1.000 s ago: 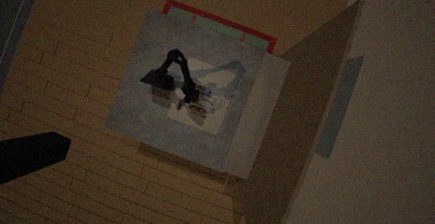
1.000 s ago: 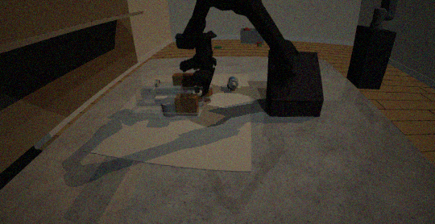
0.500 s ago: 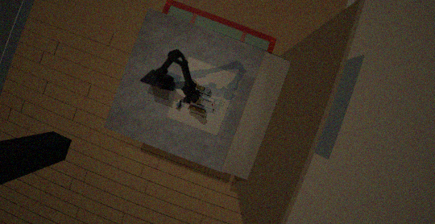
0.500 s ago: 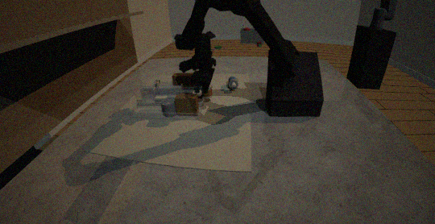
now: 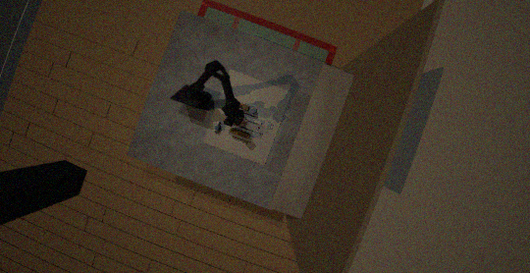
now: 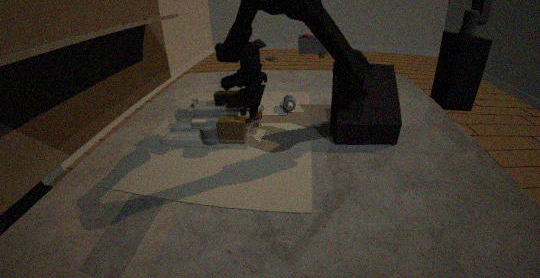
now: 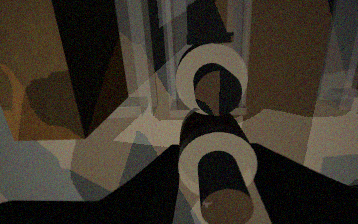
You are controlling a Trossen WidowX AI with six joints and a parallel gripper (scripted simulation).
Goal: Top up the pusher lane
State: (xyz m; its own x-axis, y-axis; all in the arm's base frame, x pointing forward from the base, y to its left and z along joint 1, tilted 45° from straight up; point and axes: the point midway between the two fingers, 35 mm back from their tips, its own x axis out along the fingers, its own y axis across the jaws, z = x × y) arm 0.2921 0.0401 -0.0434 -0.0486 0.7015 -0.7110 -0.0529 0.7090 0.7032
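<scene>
My gripper (image 7: 213, 151) (image 6: 256, 111) is shut on a dark jar with a pale ring and a brown-topped knob (image 7: 227, 206), held upright at the lane's front. The matching jar (image 7: 184, 79) stands just behind it between clear lane walls (image 7: 245, 30). The dark pusher plate (image 7: 206, 24) shows behind that jar. In the wrist view the held jar's body reaches up to the lane jar's ring; whether they touch, and how high its base is above the lane floor, is hidden. The low front stop is partly hidden behind it. In the top view the arm hides the fingers.
A brown block (image 7: 17, 75) (image 6: 232, 129) stands in the lane on the left in the wrist view, another brown item (image 7: 287, 60) in the lane on the right. A loose grey ringed object (image 6: 288, 104) (image 5: 218, 128) stands on the pale mat, towards the arm's base.
</scene>
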